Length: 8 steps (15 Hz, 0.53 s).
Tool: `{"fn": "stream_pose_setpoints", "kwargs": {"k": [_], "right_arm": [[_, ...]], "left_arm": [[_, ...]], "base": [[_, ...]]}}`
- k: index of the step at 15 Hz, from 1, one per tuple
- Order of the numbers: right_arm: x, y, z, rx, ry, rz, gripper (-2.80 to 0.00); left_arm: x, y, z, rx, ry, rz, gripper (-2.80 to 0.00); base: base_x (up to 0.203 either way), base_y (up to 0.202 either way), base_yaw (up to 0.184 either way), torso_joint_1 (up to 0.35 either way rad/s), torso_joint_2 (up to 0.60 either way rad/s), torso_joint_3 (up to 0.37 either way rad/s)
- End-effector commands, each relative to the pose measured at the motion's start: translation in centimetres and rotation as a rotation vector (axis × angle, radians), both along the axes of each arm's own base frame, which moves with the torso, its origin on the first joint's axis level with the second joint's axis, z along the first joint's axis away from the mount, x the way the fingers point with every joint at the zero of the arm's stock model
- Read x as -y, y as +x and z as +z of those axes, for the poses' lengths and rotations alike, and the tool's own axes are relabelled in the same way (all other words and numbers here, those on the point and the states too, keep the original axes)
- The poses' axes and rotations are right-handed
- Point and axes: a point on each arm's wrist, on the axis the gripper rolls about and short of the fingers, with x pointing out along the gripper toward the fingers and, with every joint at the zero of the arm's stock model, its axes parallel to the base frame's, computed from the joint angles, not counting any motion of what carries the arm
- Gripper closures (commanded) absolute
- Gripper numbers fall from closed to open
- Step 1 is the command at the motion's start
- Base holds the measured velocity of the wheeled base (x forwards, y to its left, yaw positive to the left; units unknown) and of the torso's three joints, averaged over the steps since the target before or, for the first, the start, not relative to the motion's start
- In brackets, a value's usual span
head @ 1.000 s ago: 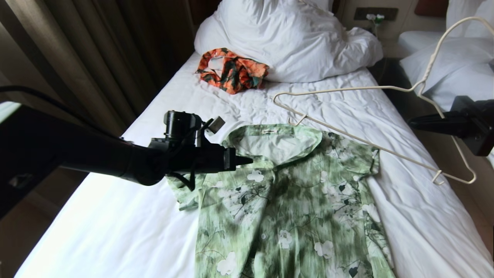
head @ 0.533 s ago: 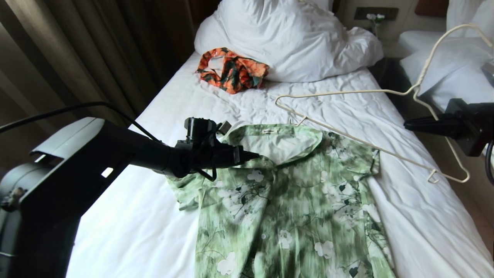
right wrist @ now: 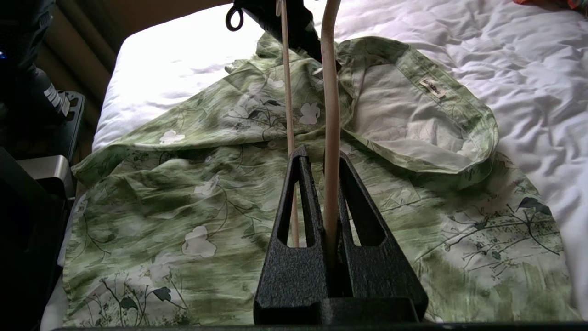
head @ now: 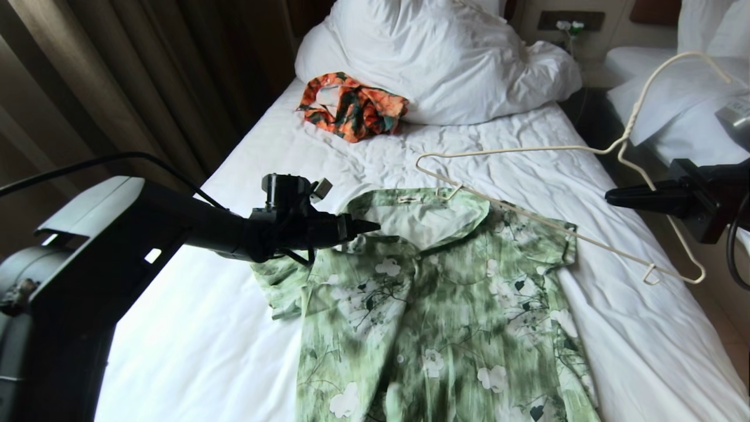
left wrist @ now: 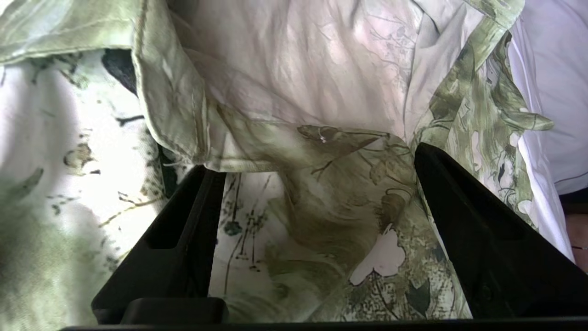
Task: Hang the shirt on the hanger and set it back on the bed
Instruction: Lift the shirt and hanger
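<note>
In the left half of the head view, the left gripper [head: 369, 225] points at the collar edge of the shirt [head: 445, 316]. The left wrist view shows its fingers [left wrist: 183, 239] spread wide apart over the fabric beside the collar fold, with nothing between them.

At centre frame, the shirt lies flat and face up on the bed [head: 193, 351], collar toward the top of the frame. An orange floral garment [head: 351, 105] sits in the upper centre, against the white duvet [head: 445, 53].

At right, the hanger [head: 562, 187] is held above the sheet, one end near the collar and its hook rising toward the upper right corner. The right gripper [head: 609, 196], at the right edge, is clamped on the hanger wire; the right wrist view confirms the fingers [right wrist: 363, 220] pinched together on it.

Step in hand, as judged: preparing to feed the hanger into the shirt. Next move calls for the left gripper to pinch and lift the collar layer, opening the neck so the near hanger end can slide in.
</note>
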Motion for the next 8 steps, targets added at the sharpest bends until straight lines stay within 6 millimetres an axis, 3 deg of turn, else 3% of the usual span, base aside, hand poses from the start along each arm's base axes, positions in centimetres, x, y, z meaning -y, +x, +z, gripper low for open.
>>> {"fn": "stream_pose_setpoints", "kwargs": {"k": [1,8], "right_arm": [[0.0,-0.3,0.2,0.01,0.002,0.007,0.0],[-0.4,-0.5,0.3,0.013,0.0,0.015,0.0]], "left_arm": [[-0.5,1.0,0.2,0.024,-0.011,0.015,-2.8],[-0.2,3.2,-1.4,0.019,-0.023,0.071,-2.8]], "base": [[0.0,0.0,0.0,0.0,0.0,0.0],[0.0,0.0,0.0,0.0,0.0,0.0]]}}
